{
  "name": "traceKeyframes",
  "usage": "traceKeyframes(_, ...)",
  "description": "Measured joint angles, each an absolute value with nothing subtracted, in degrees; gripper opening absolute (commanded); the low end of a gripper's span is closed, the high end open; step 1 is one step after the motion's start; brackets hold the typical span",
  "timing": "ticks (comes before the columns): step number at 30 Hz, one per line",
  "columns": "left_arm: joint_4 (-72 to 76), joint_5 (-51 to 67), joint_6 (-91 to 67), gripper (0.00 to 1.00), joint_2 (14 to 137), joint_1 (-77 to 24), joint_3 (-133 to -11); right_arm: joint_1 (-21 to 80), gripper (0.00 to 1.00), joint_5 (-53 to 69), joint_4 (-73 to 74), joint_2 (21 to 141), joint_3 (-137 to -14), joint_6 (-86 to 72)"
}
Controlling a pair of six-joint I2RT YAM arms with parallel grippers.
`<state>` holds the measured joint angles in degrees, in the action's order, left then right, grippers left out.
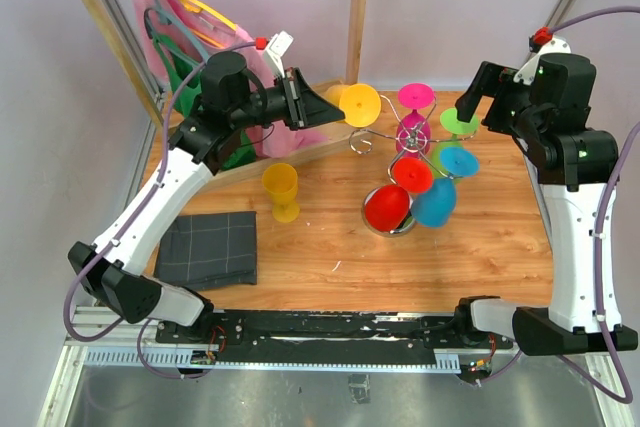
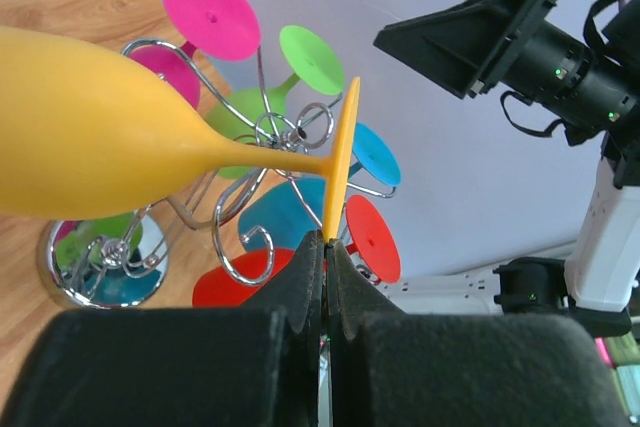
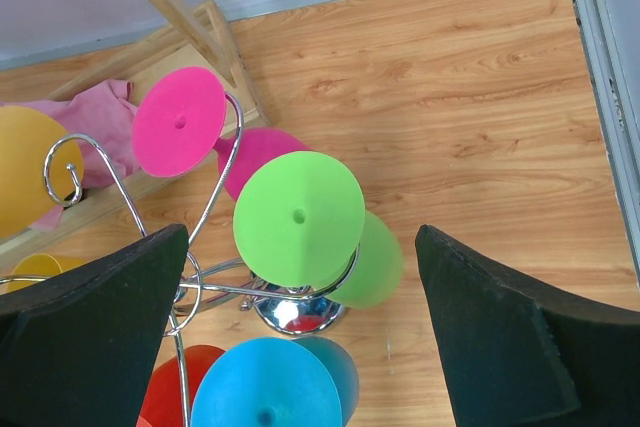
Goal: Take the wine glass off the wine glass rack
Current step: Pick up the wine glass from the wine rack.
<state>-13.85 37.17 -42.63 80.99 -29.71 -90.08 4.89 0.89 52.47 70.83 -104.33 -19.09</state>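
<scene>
The chrome wine glass rack [image 1: 411, 134] stands right of the table's centre, with pink [image 1: 416, 97], green [image 1: 460, 124], blue [image 1: 455, 160] and red [image 1: 413, 175] glasses hanging from it. My left gripper [image 1: 322, 107] is shut on the foot rim of a yellow wine glass [image 1: 359, 104] and holds it upside down at the rack's left side. In the left wrist view, the fingers [image 2: 308, 277] pinch the yellow foot [image 2: 340, 162], and the stem crosses the rack's wire loops [image 2: 243, 252]; I cannot tell if they touch. My right gripper [image 1: 478, 97] is open above the green glass [image 3: 298, 217].
A second yellow glass [image 1: 281, 192] stands upright on the table left of the rack. A dark folded cloth [image 1: 210, 247] lies at the front left. A wooden clothes rack [image 1: 355, 7] with hangers and pink and green cloth [image 1: 175, 42] stands at the back left.
</scene>
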Motion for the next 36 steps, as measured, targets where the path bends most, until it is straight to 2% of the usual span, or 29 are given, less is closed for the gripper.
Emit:
traceKeyframes(11, -12.1, 39.5, -37.0, 0.0, 76.1, -30.8, -87.4, 4.9, 0.98, 1.1, 52.4, 71.1, -105.1, -19.1)
traceKeyframes(36, -11.7, 33.1, -35.0, 0.0, 72.8, -30.9, -77.9, 4.9, 0.99, 1.9, 52.1, 72.5, -106.4, -19.1)
